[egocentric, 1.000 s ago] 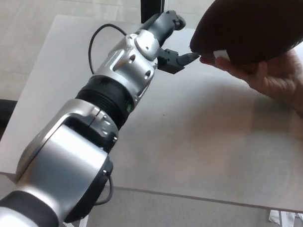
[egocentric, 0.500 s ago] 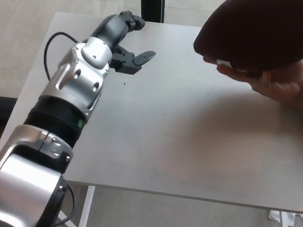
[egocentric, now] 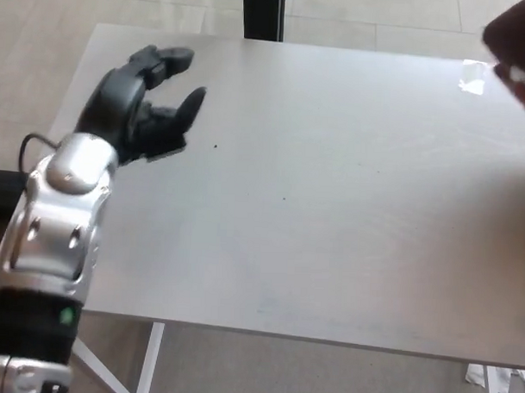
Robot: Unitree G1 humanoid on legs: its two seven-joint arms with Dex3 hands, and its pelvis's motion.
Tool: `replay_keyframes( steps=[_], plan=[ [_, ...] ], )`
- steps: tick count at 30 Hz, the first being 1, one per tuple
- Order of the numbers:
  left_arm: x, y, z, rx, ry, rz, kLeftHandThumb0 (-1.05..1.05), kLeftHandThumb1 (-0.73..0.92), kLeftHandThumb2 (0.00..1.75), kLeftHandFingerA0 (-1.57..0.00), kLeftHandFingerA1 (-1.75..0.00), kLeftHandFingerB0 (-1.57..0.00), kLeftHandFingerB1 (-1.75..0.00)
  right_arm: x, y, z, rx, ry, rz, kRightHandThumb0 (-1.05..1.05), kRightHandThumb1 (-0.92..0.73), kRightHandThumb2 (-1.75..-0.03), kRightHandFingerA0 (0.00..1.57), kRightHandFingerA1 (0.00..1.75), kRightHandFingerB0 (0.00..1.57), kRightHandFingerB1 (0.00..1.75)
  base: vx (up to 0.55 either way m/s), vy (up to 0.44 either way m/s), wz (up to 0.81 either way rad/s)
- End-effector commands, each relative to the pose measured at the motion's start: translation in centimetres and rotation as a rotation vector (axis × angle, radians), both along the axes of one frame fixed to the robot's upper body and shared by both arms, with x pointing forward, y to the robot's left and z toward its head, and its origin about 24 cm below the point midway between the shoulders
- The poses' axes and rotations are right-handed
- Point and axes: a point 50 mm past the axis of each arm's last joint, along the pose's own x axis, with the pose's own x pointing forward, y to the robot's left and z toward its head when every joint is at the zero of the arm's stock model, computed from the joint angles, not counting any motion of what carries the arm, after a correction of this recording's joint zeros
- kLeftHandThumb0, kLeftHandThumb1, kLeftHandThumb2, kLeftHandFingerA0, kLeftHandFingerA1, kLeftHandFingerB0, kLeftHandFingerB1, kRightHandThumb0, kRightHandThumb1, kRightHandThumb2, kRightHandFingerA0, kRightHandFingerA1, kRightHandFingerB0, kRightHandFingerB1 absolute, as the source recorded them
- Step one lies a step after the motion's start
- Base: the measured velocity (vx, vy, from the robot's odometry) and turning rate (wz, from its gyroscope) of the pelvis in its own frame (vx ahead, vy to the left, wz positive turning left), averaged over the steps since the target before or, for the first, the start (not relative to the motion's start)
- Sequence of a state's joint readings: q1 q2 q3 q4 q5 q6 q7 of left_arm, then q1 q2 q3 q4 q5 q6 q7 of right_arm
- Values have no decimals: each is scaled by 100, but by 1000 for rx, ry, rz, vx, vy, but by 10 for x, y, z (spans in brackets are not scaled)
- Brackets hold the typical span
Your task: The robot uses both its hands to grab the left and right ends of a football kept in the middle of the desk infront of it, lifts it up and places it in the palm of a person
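Dark brown leather football (egocentric: pixel 516 37) held up in a person's hand at far right corner of grey desk (egocentric: pixel 331 207), partly out of frame; black left hand (egocentric: pixel 149 102) near far left edge, well apart, fingers wide, empty. Right hand not visible.

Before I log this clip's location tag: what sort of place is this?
Probably an indoor lab or office test space: a plain light desk on thin white legs, a pale tiled floor beyond it, and a dark post behind. Nothing more specific shows.
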State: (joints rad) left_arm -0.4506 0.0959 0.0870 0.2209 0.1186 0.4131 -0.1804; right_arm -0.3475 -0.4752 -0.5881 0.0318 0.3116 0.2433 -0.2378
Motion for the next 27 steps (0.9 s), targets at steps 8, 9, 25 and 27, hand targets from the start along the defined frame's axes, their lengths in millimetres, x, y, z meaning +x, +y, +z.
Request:
replay_keyframes(
  steps=[8, 9, 25, 27],
  plan=[
    [-376, 235, 83, 88, -717, 900, -82, 83, 64, -58, -68, -26, -46, -275, -31, -34, 25, -184, -424, -77, -82, -65, 48, 43, 40, 33, 0, 0, 0],
    [-394, 248, 70, 62, -686, 1028, -80, 85, 65, -59, -68, -29, -51, -285, -39, -44, 57, -149, -497, -78, -81, -65, 55, 46, 44, 34, 0, 0, 0],
    [-432, 275, 15, 6, -408, 1414, -75, 71, 103, -43, -83, -8, -50, -297, -114, -101, 521, -49, -862, -59, -75, -65, 64, 140, 44, 89, 0, 0, 0],
    [-417, 285, -5, -20, -248, 1371, -79, 66, 100, -55, -92, -14, -53, -283, -123, -109, 614, -68, -843, -57, -82, -59, 24, 124, 36, 98, 0, 0, 0]
  ],
)
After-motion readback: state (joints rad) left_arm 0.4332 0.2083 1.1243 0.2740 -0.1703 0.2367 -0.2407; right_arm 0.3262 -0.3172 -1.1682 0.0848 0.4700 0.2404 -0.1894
